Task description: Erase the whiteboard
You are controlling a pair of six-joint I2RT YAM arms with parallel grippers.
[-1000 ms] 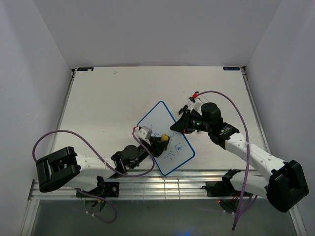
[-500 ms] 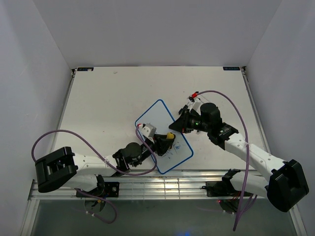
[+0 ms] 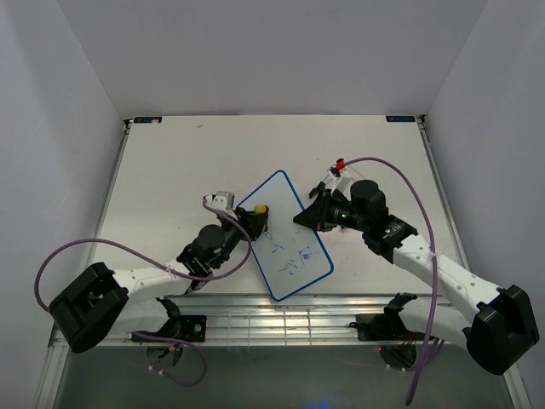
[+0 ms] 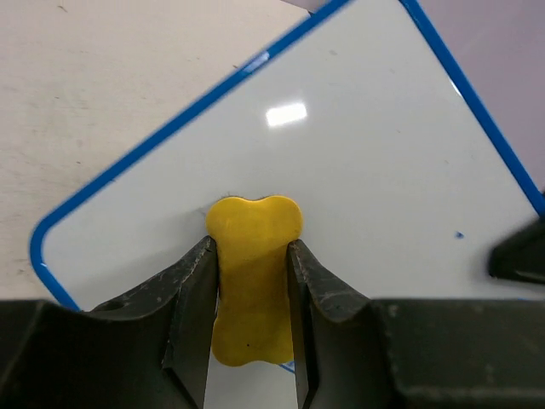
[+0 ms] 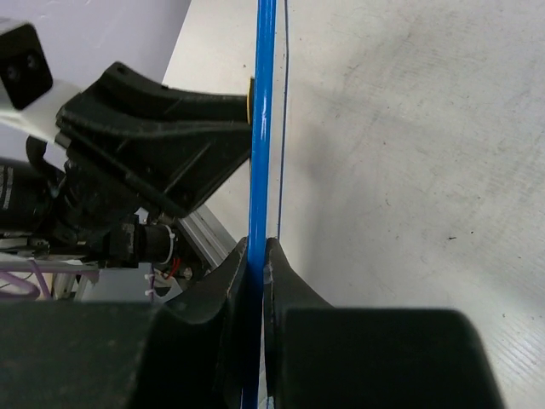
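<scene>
One whiteboard, white with a thin blue rim, is held up at an angle over the near middle of the desk, between the two arms. Faint scribbles show on its near half; the far half looks bare.

Handling, as judged:
- Light and thin, stiff enough to be held by one edge without bending.
- The writing face is glossy and probably slippery. Expect the panel to slide or turn under a wiping push unless it is braced.
- Take hold on the rim, at a long edge, clear of the writing face.

Right tool: closed on the rim at the right long edge, one finger on each face. The right wrist view shows the panel edge-on between the fingers. That edge is held well up off the desk.

Left tool: closed on a yellow bone-shaped eraser, gripped across its narrow waist. The eraser sits over the far left corner, close to the rim; contact with the face looks likely but is not certain.

Surroundings:
- The scribbles run from right beside the eraser toward the near corner.
- The right tool overlaps the right edge; a stroke toward that edge would meet it.
- A purple cable arcs above the right arm, and another loops beside the left arm.
- A metal rail runs along the near edge of the desk, just beside the near corner.
</scene>
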